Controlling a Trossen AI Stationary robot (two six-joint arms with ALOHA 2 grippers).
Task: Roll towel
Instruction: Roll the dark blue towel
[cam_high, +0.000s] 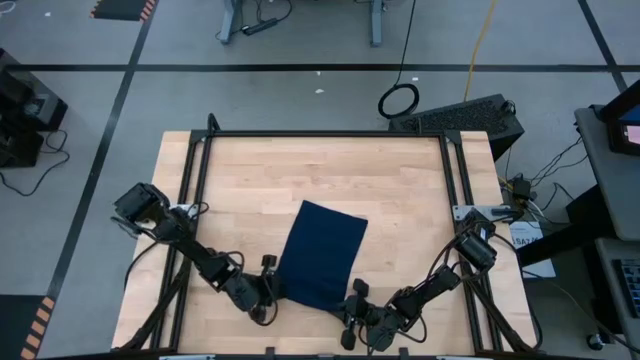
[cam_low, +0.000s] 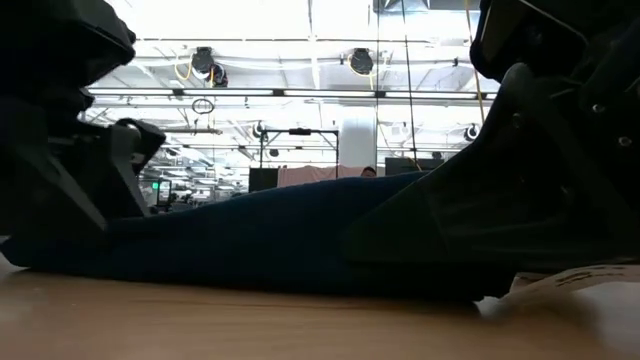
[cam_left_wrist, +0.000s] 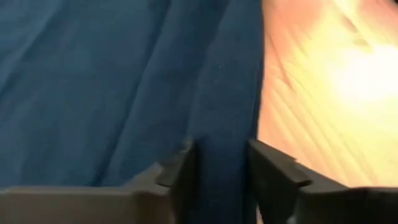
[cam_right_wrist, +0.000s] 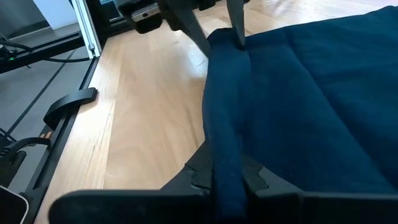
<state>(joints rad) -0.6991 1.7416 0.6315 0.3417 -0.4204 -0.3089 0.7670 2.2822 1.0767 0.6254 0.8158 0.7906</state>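
At the lower centre of the frame, the right gripper (cam_high: 356, 300) has its jaws clamped on the near edge of the dark navy blue rectangular cloth towel (cam_high: 320, 253), while the left gripper (cam_high: 268, 283) is closing around the same hem with jaws partly closed. Beyond, the towel lies flat on the pale wooden worktop (cam_high: 400, 190). An uneven grip could skew the roll.
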